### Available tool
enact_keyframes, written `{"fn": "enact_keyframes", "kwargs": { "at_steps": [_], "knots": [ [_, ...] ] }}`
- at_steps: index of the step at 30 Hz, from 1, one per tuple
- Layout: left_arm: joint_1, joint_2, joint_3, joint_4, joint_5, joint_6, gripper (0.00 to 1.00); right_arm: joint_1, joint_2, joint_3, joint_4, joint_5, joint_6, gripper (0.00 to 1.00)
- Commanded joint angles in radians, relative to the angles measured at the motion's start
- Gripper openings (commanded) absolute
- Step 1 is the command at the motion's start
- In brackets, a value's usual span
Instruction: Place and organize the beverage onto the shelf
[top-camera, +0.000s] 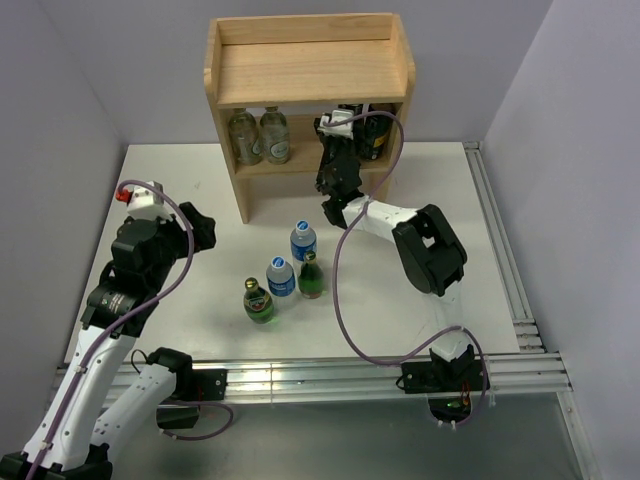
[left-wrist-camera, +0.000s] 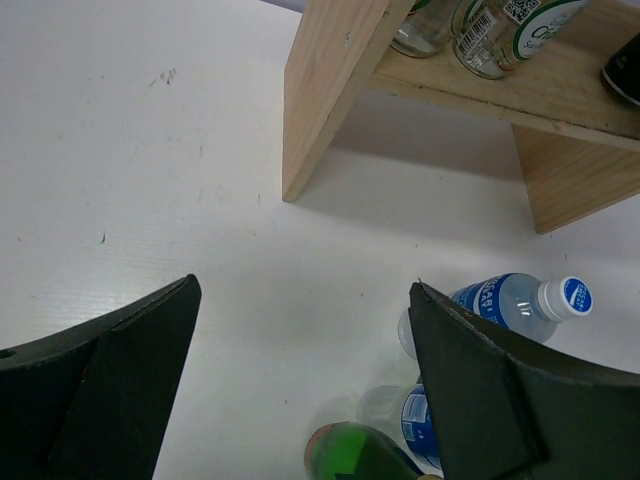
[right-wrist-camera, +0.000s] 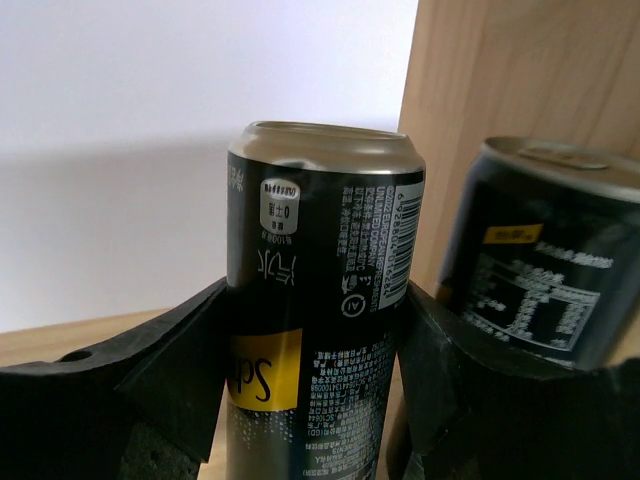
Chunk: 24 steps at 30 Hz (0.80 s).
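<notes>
The light wood shelf (top-camera: 300, 70) stands at the back of the table. My right gripper (top-camera: 346, 124) reaches into its lower tier and is shut on an upright black and yellow can (right-wrist-camera: 320, 290), both fingers pressed against its sides. A second black can (right-wrist-camera: 545, 255) stands just to its right, by the shelf's side panel (right-wrist-camera: 520, 70). Two clear bottles (top-camera: 259, 136) stand at the left of the same tier. My left gripper (left-wrist-camera: 303, 290) is open over the bare table, left of the loose bottles, with nothing between its fingers.
On the white table in front of the shelf stand two blue-label water bottles (top-camera: 303, 240) (top-camera: 281, 277) and two green bottles (top-camera: 311, 277) (top-camera: 259, 300). The shelf's top board carries nothing. Grey walls close in both sides, and a metal rail (top-camera: 330, 375) runs along the near edge.
</notes>
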Motion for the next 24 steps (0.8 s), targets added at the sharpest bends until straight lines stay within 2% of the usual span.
{"fn": "enact_keyframes", "kwargs": {
  "at_steps": [1,14,17,18,21,23,24],
  "knots": [
    [0.012,0.0,0.0,0.039,0.024,0.017,0.93,-0.023,0.008,0.059,0.184,-0.022,-0.033,0.0],
    [0.034,0.0,0.0,0.044,0.041,0.016,0.93,-0.014,0.007,-0.021,0.238,0.042,-0.004,0.0],
    [0.04,-0.006,-0.002,0.045,0.048,0.016,0.92,-0.005,-0.004,-0.033,0.208,0.055,0.008,0.02],
    [0.04,-0.009,-0.002,0.047,0.05,0.016,0.92,-0.002,-0.013,-0.041,0.194,0.056,0.016,0.06],
    [0.042,-0.012,-0.004,0.047,0.051,0.016,0.92,-0.002,-0.018,-0.063,0.183,0.061,0.033,0.3],
    [0.042,-0.012,-0.002,0.047,0.051,0.017,0.92,0.003,-0.013,-0.064,0.18,0.07,0.03,0.39],
    [0.042,-0.012,-0.002,0.047,0.053,0.019,0.92,0.003,-0.008,-0.064,0.181,0.073,0.027,0.5]
  ]
}}
